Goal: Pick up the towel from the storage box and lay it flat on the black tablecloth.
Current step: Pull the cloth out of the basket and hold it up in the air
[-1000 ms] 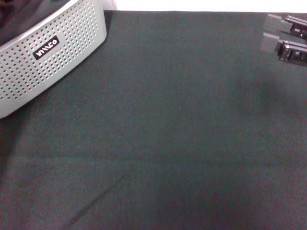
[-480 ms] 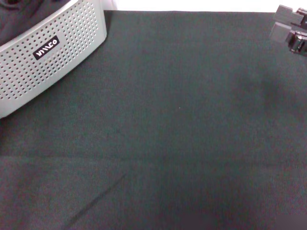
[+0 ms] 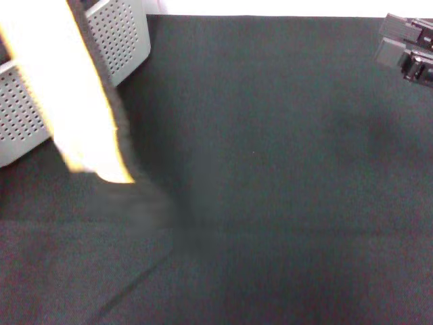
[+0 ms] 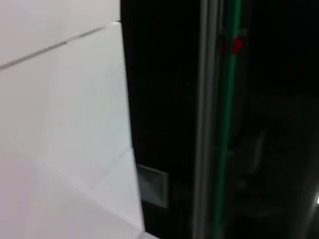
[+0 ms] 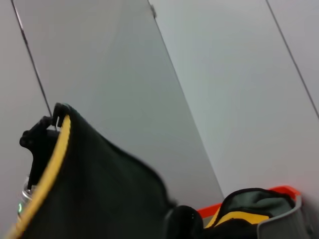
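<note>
Now you see the towel [image 3: 74, 101] hanging in front of the storage box [image 3: 125, 40], above the black tablecloth [image 3: 284, 203], lifted for spreading. The left hand seems to pinch its corner; the right hand [image 3: 413, 51] waits far from the box, grip unclear.

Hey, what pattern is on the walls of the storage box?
Light grey with rows of small punched holes, clearest in the head view: storage box.

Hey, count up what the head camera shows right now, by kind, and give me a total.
towel: 1
storage box: 1
black tablecloth: 1
right gripper: 1
Total: 4
</note>
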